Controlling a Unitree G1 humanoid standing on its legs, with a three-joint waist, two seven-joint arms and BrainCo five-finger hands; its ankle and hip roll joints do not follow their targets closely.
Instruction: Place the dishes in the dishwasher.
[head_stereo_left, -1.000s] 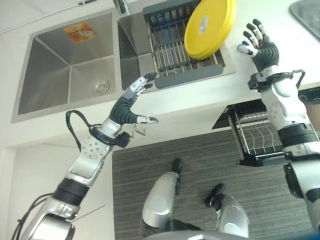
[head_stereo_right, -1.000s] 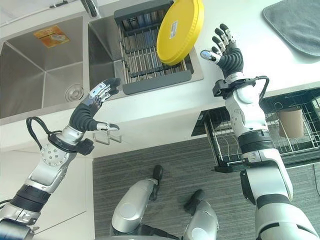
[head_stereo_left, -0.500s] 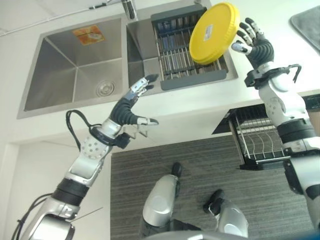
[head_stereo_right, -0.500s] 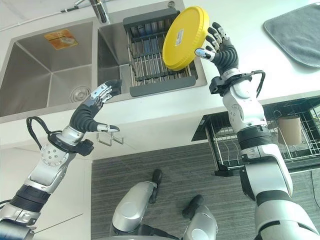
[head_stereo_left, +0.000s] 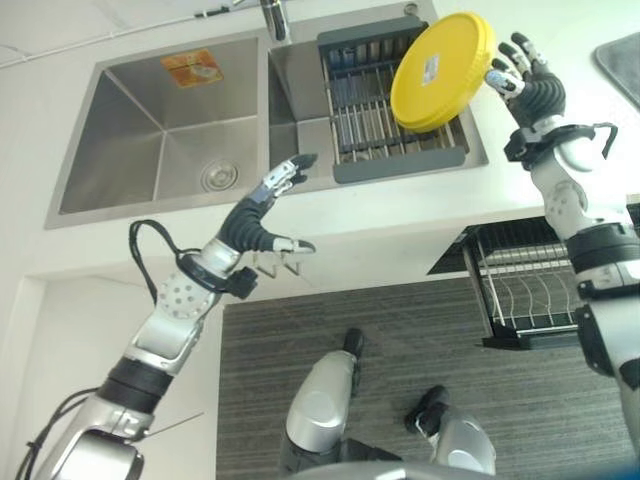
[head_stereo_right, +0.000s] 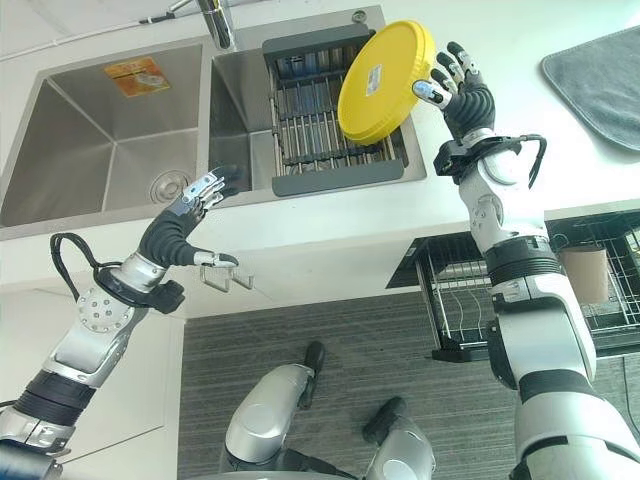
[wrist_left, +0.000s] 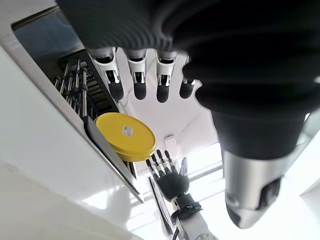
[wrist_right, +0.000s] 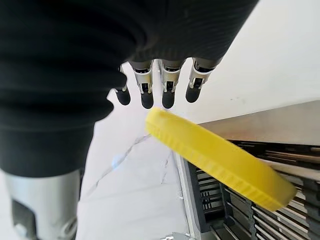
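Right robot hand spread beside yellow plate (contact unclear), holding nothing.

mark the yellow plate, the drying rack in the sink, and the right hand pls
yellow plate (head_stereo_right: 385, 83): right eye view, middle of its underside.
drying rack (head_stereo_right: 310, 118): right eye view, bars left of the plate.
right hand (head_stereo_right: 465, 95): right eye view, ribbed cover at the palm, fingers straight by the plate's rim.

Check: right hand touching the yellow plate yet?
Cannot tell. The right hand sits open at the yellow plate rim, and the right wrist view leaves contact unclear.
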